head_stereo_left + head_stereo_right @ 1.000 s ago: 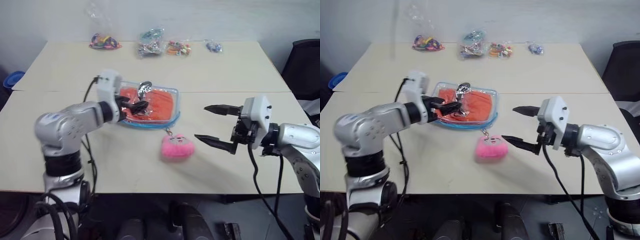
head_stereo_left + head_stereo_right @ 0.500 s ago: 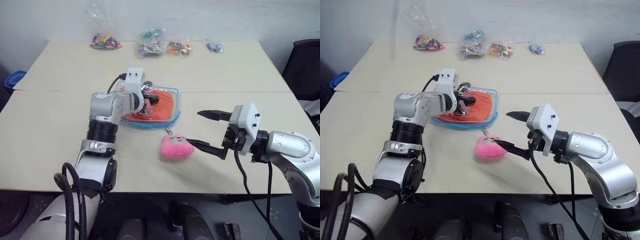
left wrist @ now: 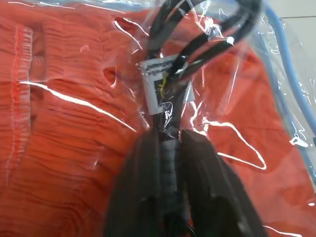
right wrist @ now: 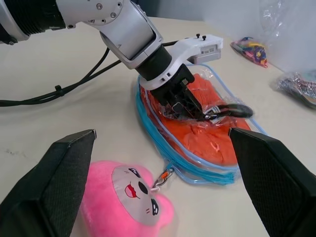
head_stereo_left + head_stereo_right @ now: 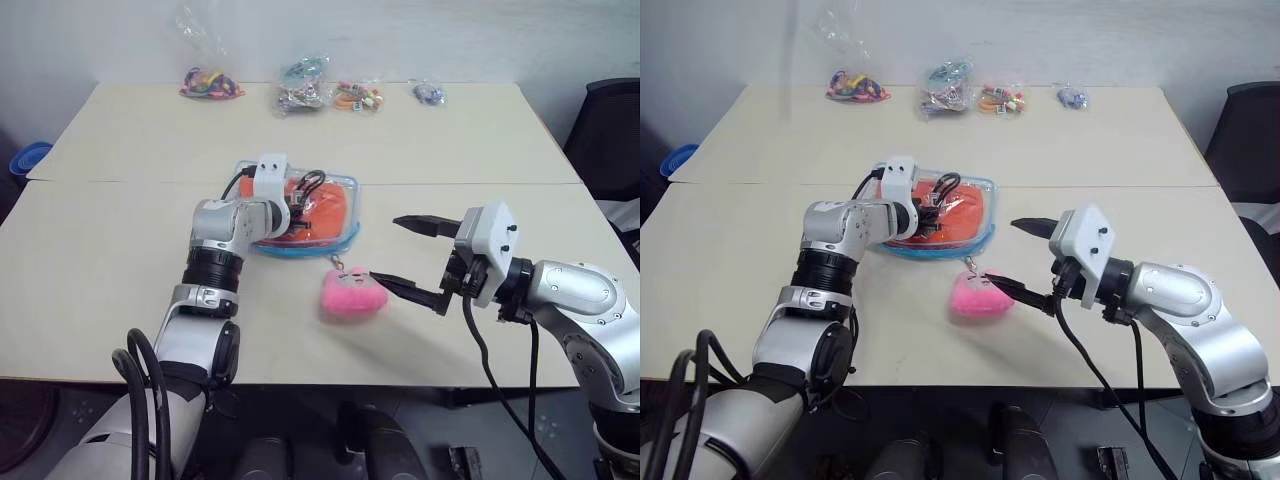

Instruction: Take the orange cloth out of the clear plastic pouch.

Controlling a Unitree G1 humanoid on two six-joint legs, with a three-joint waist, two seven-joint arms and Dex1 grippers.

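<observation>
The right gripper (image 5: 408, 260) hangs wide open, holding nothing, just right of the pink charm (image 5: 352, 293), one finger's tip close beside it. Beyond the charm lies the pouch (image 5: 344, 235) on the table (image 5: 100, 260), the cloth (image 5: 328, 208) inside it. The left gripper (image 4: 190, 109) is pinched shut on a bundle of black cables (image 3: 170, 143) that lies in its own clear wrap atop the pouch. Small bags (image 5: 210, 82) line the table's far edge.

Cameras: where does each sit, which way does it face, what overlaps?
Head eyes: look forward and down at the table; both arms show.
Left wrist: looks along the shut left tool, pressed on the clear plastic pouch over the orange cloth.
Right wrist: looks between the open right tool fingers at the pink plush charm.
All share the pouch.
</observation>
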